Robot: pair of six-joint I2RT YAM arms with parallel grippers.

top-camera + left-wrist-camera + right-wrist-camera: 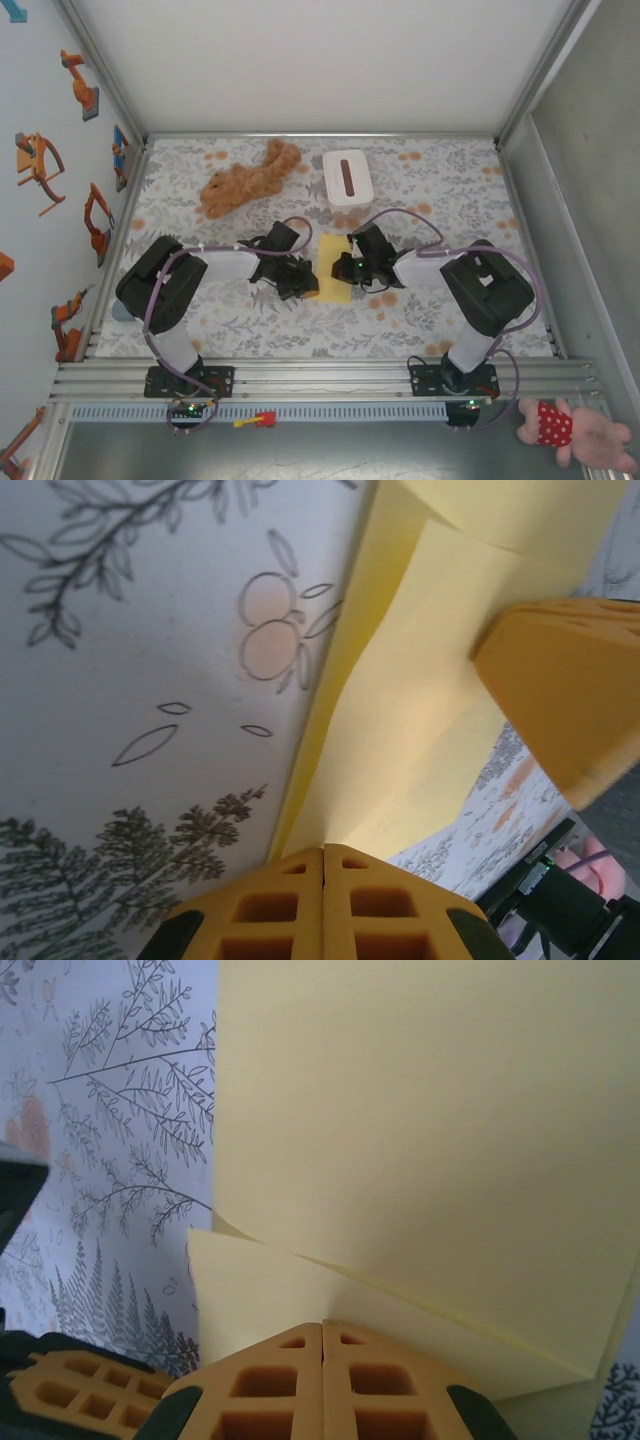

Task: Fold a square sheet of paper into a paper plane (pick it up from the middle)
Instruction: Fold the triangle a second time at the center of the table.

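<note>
Mid-fold (a flap already doubled over): the square sheet of paper (335, 288) lies between the left end effector (324, 852) and right end effector (323, 1325), just ahead of both tips, each with fingers together. The next move likely calls for pressing the crease flat.

A brown plush toy (248, 178) is lying sprawled at the far left of the desk (450, 190), which is wearing a leaf-and-blossom print. Just to its right, apart from it, a white rectangular box (347, 177) with a brown slot is sitting. Off the desk at the near right, a pink plush toy (585, 432) in red polka dots is lying. Orange robot-arm stickers (40, 165) are dotting the left wall.
</note>
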